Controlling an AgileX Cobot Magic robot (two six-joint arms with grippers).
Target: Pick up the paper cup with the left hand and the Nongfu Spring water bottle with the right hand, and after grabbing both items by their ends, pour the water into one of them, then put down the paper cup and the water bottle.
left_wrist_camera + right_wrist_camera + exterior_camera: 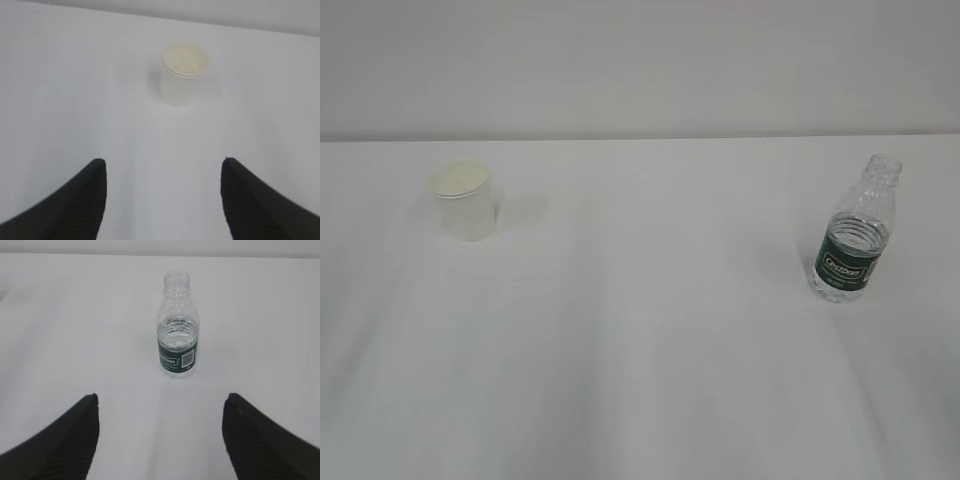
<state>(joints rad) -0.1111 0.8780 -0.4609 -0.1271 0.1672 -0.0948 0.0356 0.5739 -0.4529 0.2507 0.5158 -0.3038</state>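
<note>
Wrist views show both my black grippers, left (162, 200) and right (160, 440), wide open and empty, so I drive each straight ahead: small white paper cup (184, 75) near the desk's far-left edge, clear green-labelled ribbed bottle (178, 330) upright toward its right edge.

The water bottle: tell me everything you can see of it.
The water bottle is small, of clear ribbed plastic, with a dark green label bearing white lettering and a barcode around its lower half. It has no cap; the threaded neck is open. Clear water fills it to just above the label. It stands upright on the white table, on the right side of the exterior view, far from the paper cup. Nothing touches it but the table; the right gripper is open, short of it, and lined up with it.
</note>
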